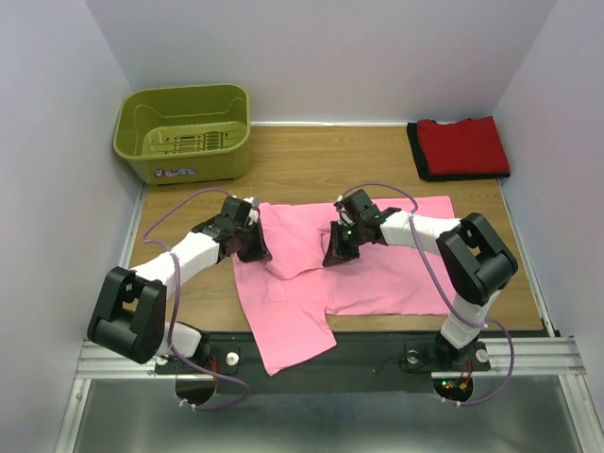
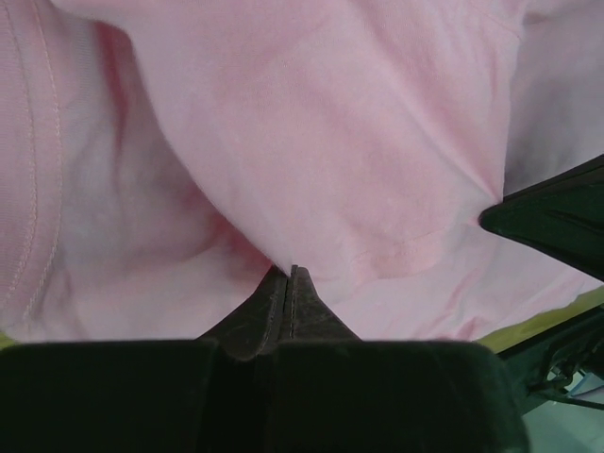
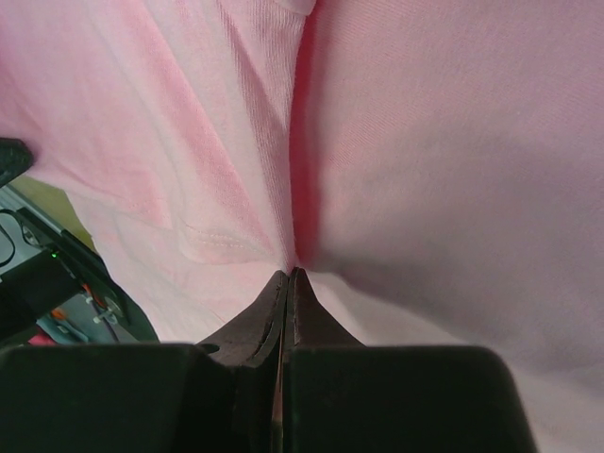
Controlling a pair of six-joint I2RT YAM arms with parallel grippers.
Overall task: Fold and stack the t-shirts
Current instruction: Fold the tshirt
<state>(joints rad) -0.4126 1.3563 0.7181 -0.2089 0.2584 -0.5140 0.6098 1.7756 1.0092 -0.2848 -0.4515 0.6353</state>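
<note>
- Two arms and seven entries, listed below.
- One bench [image 1: 311, 160]: wooden top that carries all the cloth and the basket, with both arm bases at its near edge.
- One pink t-shirt [image 1: 396, 274]: spread over the middle of the bench between the two arms. Its right part lies flat. Its upper left part is lifted and folded over toward the centre. One section hangs over the near edge of the bench onto the black rail.
- One left claw [image 1: 257, 249]: at the left edge of the pink t-shirt. Its fingers are pressed together with pink cloth pinched at the tips. In the left wrist view the fabric draws into creases where the tips meet.
- One right claw [image 1: 337, 253]: over the middle of the pink t-shirt, near the left claw but apart from it. Its fingers are closed tight on a fold of the same cloth. In the right wrist view a deep crease runs straight up from the tips.
- One red t-shirt [image 1: 464, 146]: folded into a neat rectangle at the far right corner of the bench, well apart from the pink t-shirt.
- One black t-shirt [image 1: 417, 156]: folded beneath the red t-shirt, showing only as a dark border along its left and near sides.
- One basket [image 1: 189, 162]: olive-green plastic, upright at the far left corner of the bench, slotted floor visible, a small label on its near wall.
</note>
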